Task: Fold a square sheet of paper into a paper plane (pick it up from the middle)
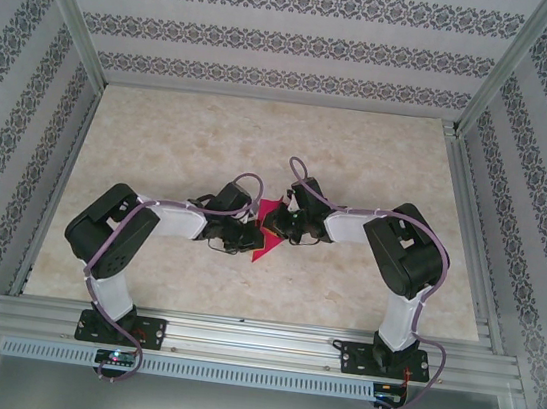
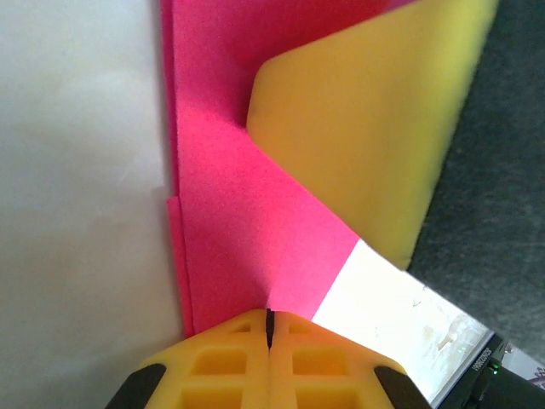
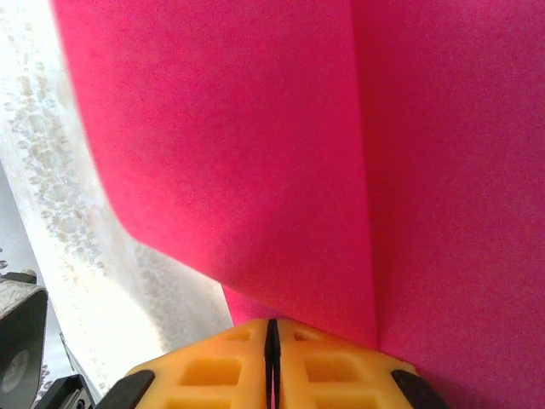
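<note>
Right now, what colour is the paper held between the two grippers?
Plain magenta-pink, no pattern. The paper shows best in the right wrist view.

Pale marbled table (image 1: 171, 141), metal frame (image 1: 236, 333) around

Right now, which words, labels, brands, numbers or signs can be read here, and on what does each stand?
None can be read.
Tiny print on a dark device at the lower right of the left wrist view: too small and blurred to read.
The pink paper bears no writing.
</note>
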